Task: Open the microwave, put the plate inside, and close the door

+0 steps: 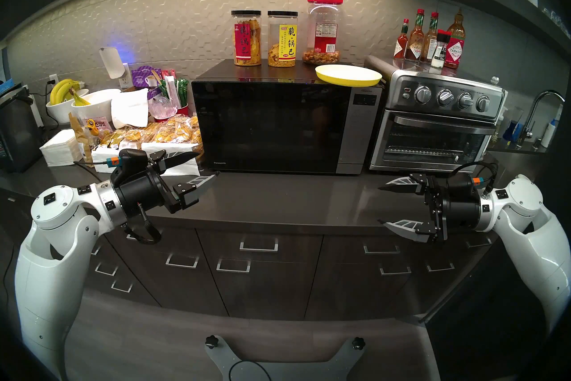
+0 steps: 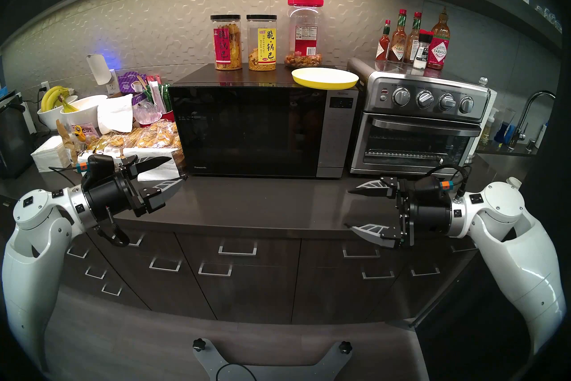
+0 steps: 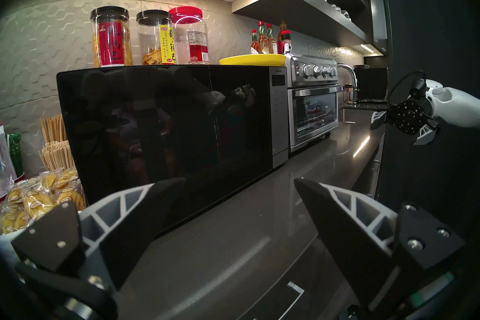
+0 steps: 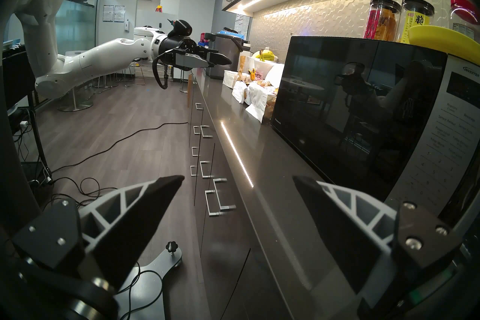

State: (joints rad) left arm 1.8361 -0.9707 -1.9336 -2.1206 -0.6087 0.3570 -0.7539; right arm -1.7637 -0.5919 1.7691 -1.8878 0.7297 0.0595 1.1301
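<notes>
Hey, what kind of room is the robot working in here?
Likely an office kitchenette: a black glass-fronted Panasonic microwave and a stainless four-knob toaster oven stand on a dark grey countertop, with a tap nearby.

yellow plate (image 1: 348, 75) atop shut microwave (image 1: 278, 126)

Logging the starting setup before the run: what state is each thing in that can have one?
Microwave: door shut.
Plate: empty, lying on top of the microwave at its right end, rim past the front edge.
Toaster oven: glass door shut, nothing seen inside.
Left gripper: open, empty, level over the counter.
Right gripper: open, empty.
Three jars: lids on.
</notes>
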